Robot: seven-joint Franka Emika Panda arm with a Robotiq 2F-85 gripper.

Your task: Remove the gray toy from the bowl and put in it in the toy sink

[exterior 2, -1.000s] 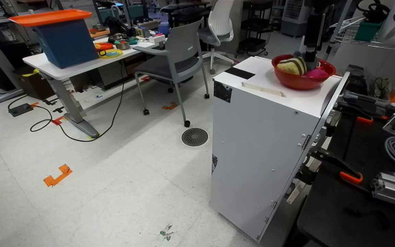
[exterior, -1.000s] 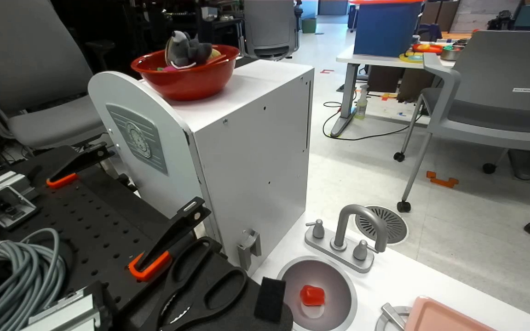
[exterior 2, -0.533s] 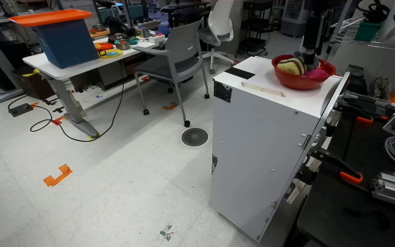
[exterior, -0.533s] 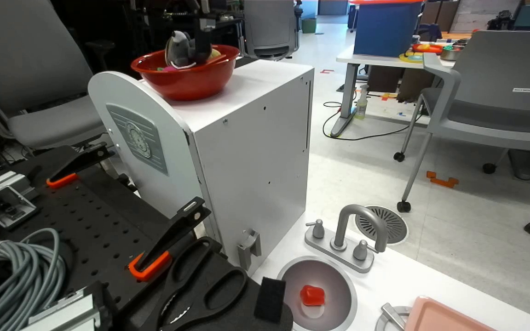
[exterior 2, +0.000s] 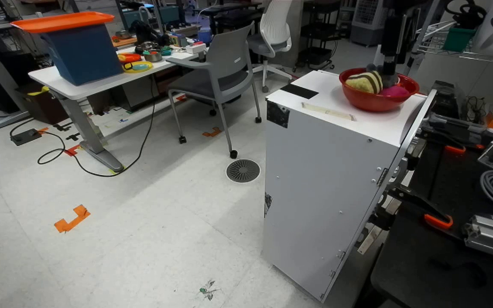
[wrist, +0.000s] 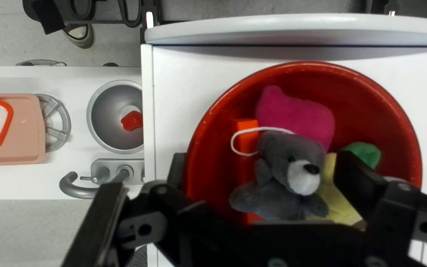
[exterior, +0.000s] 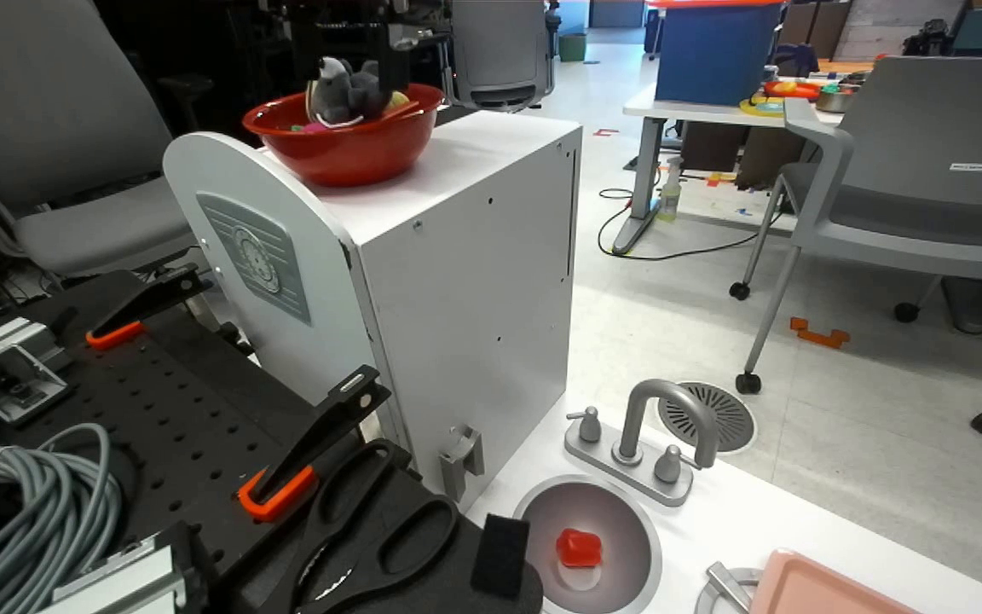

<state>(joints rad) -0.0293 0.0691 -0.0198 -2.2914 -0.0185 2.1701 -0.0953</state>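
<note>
The gray toy (wrist: pixel 278 178), a stuffed animal with a white muzzle and white cord loop, lies in the red bowl (wrist: pixel 369 92). In both exterior views the toy (exterior: pixel 344 95) and bowl (exterior: pixel 355 153) show on top of the white cabinet. In an exterior view the toy (exterior 2: pixel 389 80) is partly hidden by a finger. My gripper (wrist: pixel 265 170) is open, its fingers wide apart on either side of the toy, not gripping it. One finger (wrist: pixel 354 181) is over the bowl, the other by its rim. The toy sink (exterior: pixel 627 529) is below beside the cabinet, a red item inside.
The bowl also holds a pink toy (wrist: pixel 295 115), an orange block (wrist: pixel 247 139), a yellow striped toy (exterior 2: pixel 364 82) and a green item (wrist: pixel 363 154). The cabinet (exterior: pixel 474 256) has a raised curved panel (wrist: pixel 291 31). A faucet (exterior: pixel 632 422) stands beside the sink.
My gripper first lowered toward the bowl. It has since risen slightly and shifted a little to the right in both exterior views. The toy and bowl have not visibly moved.
</note>
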